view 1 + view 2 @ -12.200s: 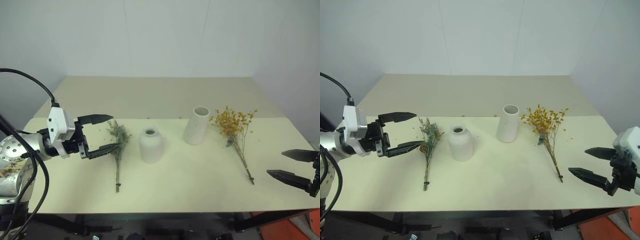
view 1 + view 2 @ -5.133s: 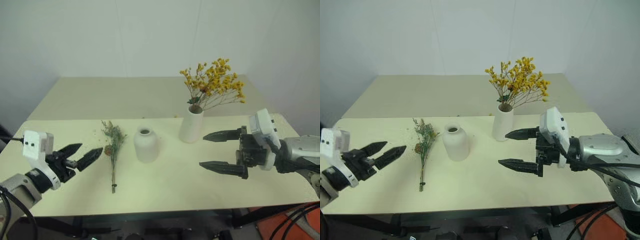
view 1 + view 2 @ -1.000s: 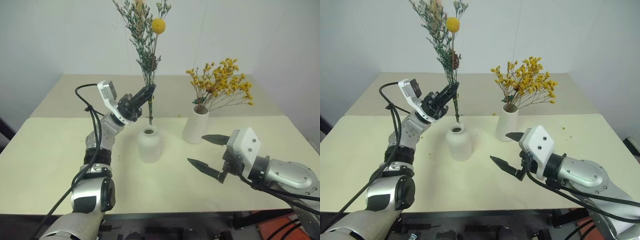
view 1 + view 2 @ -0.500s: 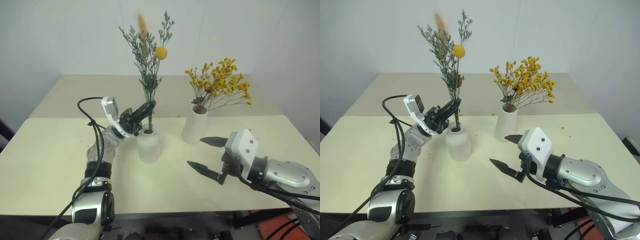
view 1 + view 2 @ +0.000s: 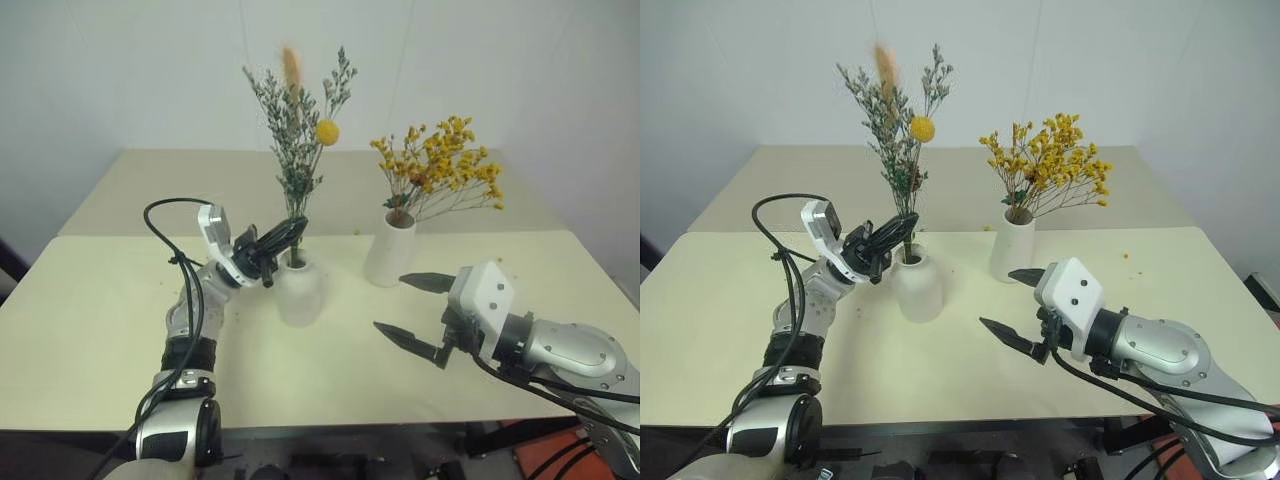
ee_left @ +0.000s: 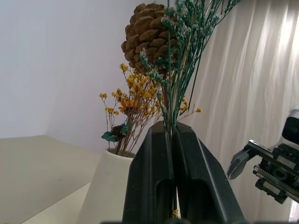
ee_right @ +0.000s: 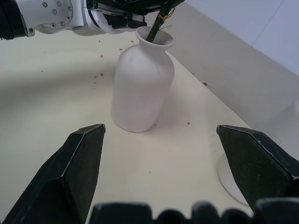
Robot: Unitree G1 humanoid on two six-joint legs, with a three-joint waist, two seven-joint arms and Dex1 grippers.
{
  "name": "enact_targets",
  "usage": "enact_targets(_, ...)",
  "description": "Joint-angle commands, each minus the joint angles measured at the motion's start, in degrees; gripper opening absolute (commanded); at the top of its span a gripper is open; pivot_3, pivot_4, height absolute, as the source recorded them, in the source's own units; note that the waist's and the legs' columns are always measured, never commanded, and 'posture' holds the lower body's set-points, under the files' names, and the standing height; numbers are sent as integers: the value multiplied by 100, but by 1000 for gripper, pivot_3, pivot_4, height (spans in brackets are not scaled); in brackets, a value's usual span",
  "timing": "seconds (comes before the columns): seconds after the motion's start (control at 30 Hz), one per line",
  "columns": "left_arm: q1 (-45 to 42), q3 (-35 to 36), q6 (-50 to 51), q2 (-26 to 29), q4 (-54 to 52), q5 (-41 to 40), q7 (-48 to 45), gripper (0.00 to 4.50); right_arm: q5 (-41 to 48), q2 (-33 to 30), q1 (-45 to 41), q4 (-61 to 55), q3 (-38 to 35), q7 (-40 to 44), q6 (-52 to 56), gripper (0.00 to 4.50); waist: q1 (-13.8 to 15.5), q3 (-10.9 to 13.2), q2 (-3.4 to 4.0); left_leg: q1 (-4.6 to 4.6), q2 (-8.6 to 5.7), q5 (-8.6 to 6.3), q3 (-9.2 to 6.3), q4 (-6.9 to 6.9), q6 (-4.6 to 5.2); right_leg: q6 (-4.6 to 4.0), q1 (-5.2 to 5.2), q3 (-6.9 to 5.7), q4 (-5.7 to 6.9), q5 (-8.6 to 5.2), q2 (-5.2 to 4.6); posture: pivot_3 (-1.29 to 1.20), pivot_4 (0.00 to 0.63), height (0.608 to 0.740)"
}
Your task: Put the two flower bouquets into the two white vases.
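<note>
The grey-green bouquet with a pinecone and a yellow ball stands upright, its stem down in the neck of the squat white vase. My left gripper is shut on that stem just above the neck; the left wrist view shows the black fingers pressed together around the green stems. The yellow-orange bouquet stands in the taller white vase to the right. My right gripper hovers open over the table, in front of the taller vase, holding nothing.
The vases stand mid-table on a cream tabletop; a second, lower table surface lies behind, against a white wall. A black cable loops off my left arm. A few flower crumbs lie near the squat vase.
My left gripper has come down with the grey-green bouquet, so its stem, which hung above the squat vase, now sits inside the neck. The right gripper has stayed put.
</note>
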Motion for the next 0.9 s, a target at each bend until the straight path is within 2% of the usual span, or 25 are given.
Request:
enact_targets(0.03, 44, 47, -67, 32, -271, -83, 59, 220, -63, 16, -83, -25, -37, 91, -203, 4500, -2, 0, 0, 0, 0, 0, 0, 0, 0, 0, 0, 0, 1, 0, 0, 0, 150, 740)
enact_targets(0.17, 201, 78, 94, 63, -544, -262, 10, 1133, 31, 57, -136, 12, -100, 172, -165, 4500, -5, 0, 0, 0, 1, 0, 0, 0, 0, 0, -1, 0, 2, 0, 1, 0, 150, 740)
enact_targets(0.53, 830, 160, 466, 432, -1457, -593, 133, 4477, -1, 109, -177, 40, -98, 250, -177, 4500, -11, 0, 0, 4, 1, 0, 0, 0, 0, 0, 0, 1, 3, 0, 1, 0, 150, 740)
enact_targets(0.9, 1868, 82, 1255, 1432, -3073, -913, 73, 4477, -60, 187, -181, 138, -26, 306, -235, 4500, -10, -1, 2, 7, 5, 0, 1, -1, 0, -1, -1, 2, 6, 0, 1, 0, 150, 740)
